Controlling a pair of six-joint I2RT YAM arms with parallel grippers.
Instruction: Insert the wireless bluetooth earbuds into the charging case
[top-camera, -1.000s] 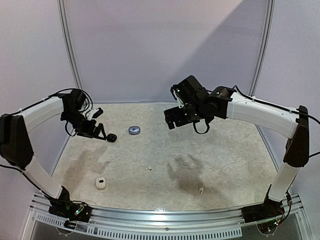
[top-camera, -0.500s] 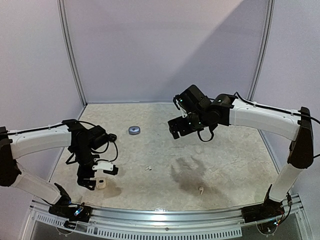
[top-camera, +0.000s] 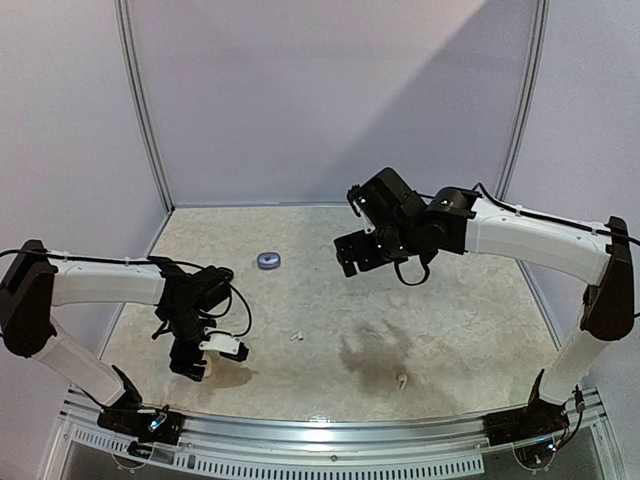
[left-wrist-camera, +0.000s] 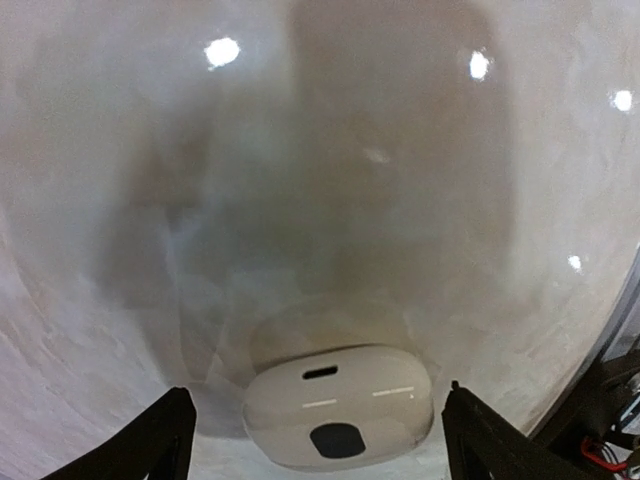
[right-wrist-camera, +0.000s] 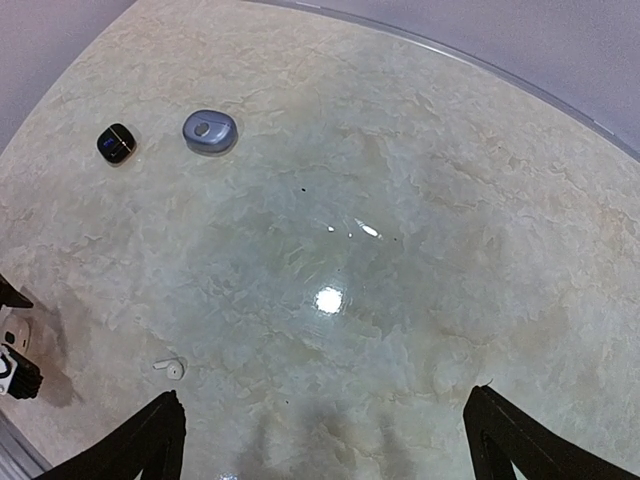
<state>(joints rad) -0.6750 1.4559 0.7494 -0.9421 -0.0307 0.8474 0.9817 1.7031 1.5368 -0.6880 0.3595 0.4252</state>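
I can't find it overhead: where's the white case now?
In the left wrist view the white case lies on the table between the left gripper's open fingers, at the near left.

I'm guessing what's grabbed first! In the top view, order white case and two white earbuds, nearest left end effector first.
1. White case, between left end effector fingers.
2. Middle earbud, to its right.
3. Right earbud, farther right, front.

so the white charging case (left-wrist-camera: 338, 415) is shut and lying flat, right between the left gripper's (left-wrist-camera: 315, 408) spread fingers. One tiny white earbud (top-camera: 296, 336) lies loose off to that gripper's right, and a second earbud (top-camera: 402, 380) is farther right still.
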